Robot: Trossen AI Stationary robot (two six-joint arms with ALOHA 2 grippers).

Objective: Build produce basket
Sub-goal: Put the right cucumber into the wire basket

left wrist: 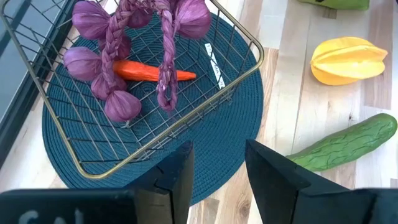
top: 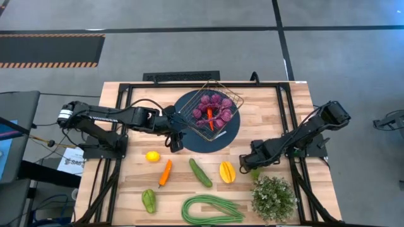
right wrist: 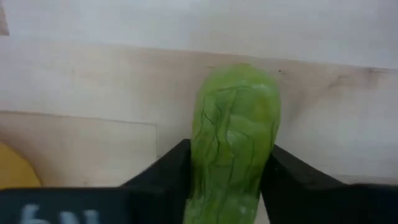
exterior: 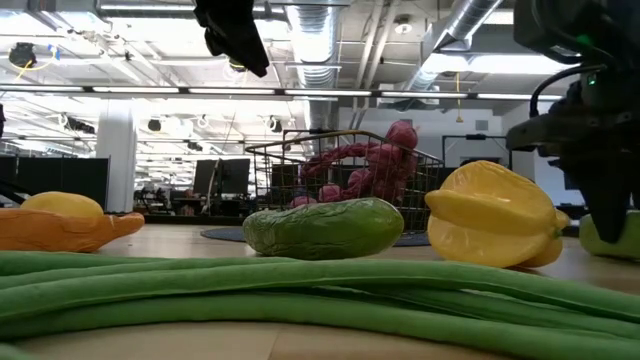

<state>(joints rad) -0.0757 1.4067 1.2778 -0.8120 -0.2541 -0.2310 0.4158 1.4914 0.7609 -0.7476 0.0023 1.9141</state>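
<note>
The wire basket (top: 238, 99) (left wrist: 255, 53) stands on a round dark blue mat (top: 235, 130) and holds purple onions (top: 211, 103) (left wrist: 124, 37) and a red carrot (top: 210, 118) (left wrist: 143, 71). My left gripper (top: 175, 144) (left wrist: 217, 149) hovers open over the mat's near-left edge, beside the basket. My right gripper (top: 254, 164) (right wrist: 227, 155) is at the right, shut on a small green vegetable (top: 254, 172) (exterior: 610, 240). On the table lie a lemon (top: 152, 156), an orange carrot (top: 165, 172), a cucumber (top: 201, 173) (left wrist: 348, 146), a yellow fruit (top: 227, 171), a green pepper (top: 148, 200) and long green beans (top: 211, 210). My right gripper pinches the small green vegetable between its two fingers, one on each side of its body (right wrist: 233, 124). The fingers point straight down at it, the arm reaching in from the table's right. In the low view its underside sits at table level; whether it is lifted, I cannot tell.
A bushy potted plant (top: 273, 198) stands at the near right corner, just on the near side of my right gripper. The loose produce lies in a row across the near half of the table. Bare wood shows to the right of the mat (top: 278, 120).
</note>
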